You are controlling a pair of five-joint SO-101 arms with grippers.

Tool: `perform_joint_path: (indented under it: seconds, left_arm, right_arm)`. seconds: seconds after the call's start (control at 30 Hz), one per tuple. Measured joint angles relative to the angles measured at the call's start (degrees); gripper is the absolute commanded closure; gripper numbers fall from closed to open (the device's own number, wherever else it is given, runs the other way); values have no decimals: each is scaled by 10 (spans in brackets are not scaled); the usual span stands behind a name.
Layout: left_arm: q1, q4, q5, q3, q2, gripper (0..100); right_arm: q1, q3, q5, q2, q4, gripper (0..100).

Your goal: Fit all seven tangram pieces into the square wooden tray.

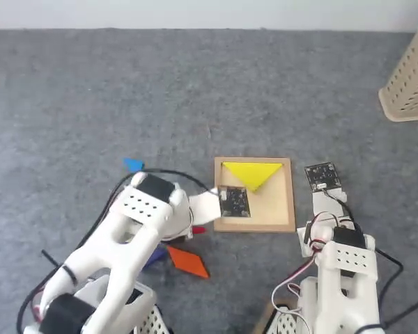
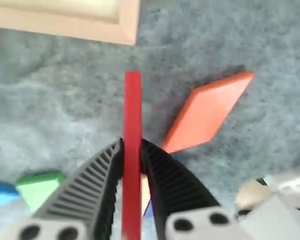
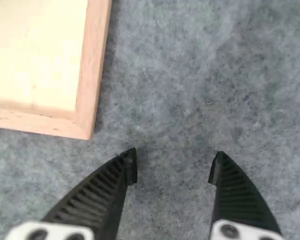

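Note:
The square wooden tray (image 1: 287, 209) lies at mid-table with a yellow triangle (image 1: 251, 172) in its far half. My left gripper (image 2: 131, 145) is shut on a red piece (image 2: 133, 100) held on edge, just off the tray's near left corner (image 2: 125, 27). An orange parallelogram (image 2: 205, 112) lies flat on the carpet beside it. A green piece (image 2: 37, 186) and a blue piece (image 2: 0, 195) lie close to the left gripper. My right gripper (image 3: 174, 165) stands open over bare carpet, just off the tray's corner (image 3: 92, 75).
Grey carpet covers the table. The blue piece (image 1: 132, 164) lies left of the tray, and a dark blue piece (image 1: 155, 256) sits under the left arm by the orange parallelogram (image 1: 188, 261). A perforated beige container (image 1: 411, 80) stands at the far right edge.

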Motion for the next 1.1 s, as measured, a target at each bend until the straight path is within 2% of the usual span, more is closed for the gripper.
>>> perform_joint_path:
  seconds: [0.27,0.43,0.57,0.73,1.0,1.1]
  left_arm:
    - [18,25,16,-145,13,991]
    - [61,5,21,-218,141,991]
    - [98,41,18,-314,264,991]
    - [127,67,-1,-409,345,991]
    - [109,70,-29,-452,390,991]
    - [72,37,34,-455,390,991]
  right_arm:
    - [0,0,0,0,0,757]
    - [0,0,0,0,0,757]
    - [0,0,-2,0,0,757]
    - [49,0,-5,0,-10,757]
    - [62,0,-5,0,-13,757]
    - [62,0,-5,0,-14,757]
